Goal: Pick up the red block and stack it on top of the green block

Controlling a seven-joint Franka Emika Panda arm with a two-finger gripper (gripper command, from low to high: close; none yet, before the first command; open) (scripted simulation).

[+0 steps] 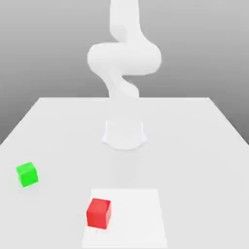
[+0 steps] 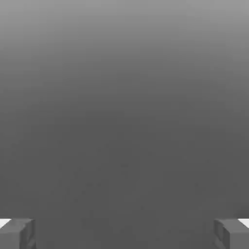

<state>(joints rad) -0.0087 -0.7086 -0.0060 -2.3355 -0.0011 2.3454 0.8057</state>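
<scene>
The red block (image 1: 98, 213) sits nearest me on the tabletop (image 1: 194, 146), green block (image 1: 27, 174) well apart toward the exterior view's left, so I'd bring the spread, empty pincer (image 2: 124, 233) squarely over red first.

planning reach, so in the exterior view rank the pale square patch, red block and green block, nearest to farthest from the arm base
1. pale square patch, straight in front of the arm base.
2. red block, on the patch's left edge, and green block, far left: too close to call.

matt red block (image 1: 98, 213), matt green block (image 1: 27, 174)
</scene>
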